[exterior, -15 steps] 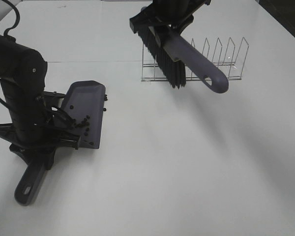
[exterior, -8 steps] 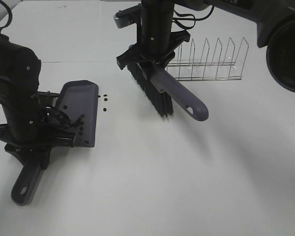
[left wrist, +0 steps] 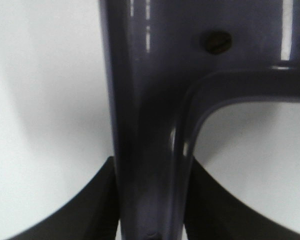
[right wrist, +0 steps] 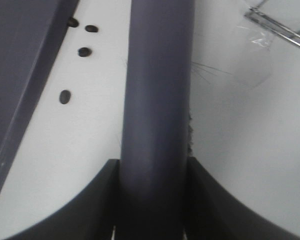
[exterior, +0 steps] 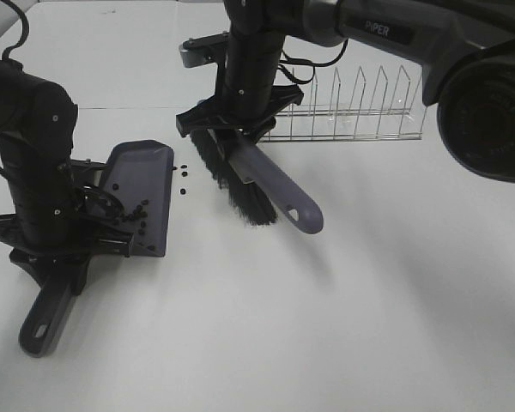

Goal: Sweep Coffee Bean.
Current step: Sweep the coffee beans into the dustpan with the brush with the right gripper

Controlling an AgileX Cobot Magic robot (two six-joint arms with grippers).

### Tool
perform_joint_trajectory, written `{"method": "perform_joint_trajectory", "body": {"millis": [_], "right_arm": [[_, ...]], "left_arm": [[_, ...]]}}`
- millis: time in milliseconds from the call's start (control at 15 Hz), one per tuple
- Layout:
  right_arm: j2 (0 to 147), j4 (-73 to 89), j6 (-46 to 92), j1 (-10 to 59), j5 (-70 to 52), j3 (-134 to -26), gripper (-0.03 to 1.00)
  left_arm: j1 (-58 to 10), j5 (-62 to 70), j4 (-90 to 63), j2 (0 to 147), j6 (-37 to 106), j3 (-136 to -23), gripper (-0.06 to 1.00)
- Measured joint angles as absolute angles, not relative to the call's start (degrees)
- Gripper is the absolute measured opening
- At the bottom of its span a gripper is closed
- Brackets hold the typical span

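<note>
Now that my right gripper, clamped on the brush, has swung from the wire rack to just beside the dustpan | left gripper grips the dustpan handle | coffee bean: most inside the dustpan, a few strays just off its lip | one short sweep left, I judge.

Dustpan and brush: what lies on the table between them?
A few loose coffee beans lie on the table between the dustpan and the brush bristles, shown in the exterior high and right wrist views.
</note>
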State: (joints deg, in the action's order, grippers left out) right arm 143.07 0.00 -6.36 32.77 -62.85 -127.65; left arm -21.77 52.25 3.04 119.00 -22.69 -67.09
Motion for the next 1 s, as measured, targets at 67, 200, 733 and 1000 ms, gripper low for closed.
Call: {"method": "perform_joint_trajectory", "body": {"millis": [67, 200, 733, 1000], "right_arm": [[143.47, 0.0, -6.07, 33.86, -62.22, -127.77, 0.27], [145.53, 2.69, -5.16, 37.01, -61.94, -129.95, 0.27], [145.3, 10.94, -2.06, 37.87, -60.39, -130.98, 0.27], [140.55, 7.79, -2.12, 38.04, -60.56, -130.98, 0.27]], "left_arm": [[-21.77, 52.25, 3.09, 119.0, -22.57, -67.09, 0.32], [-21.77, 52.25, 3.15, 119.0, -22.57, -67.09, 0.32], [-21.77, 52.25, 3.15, 119.0, -22.69, -67.09, 0.32], [-21.77, 52.31, 3.15, 119.0, -22.63, -67.09, 0.32]]}}
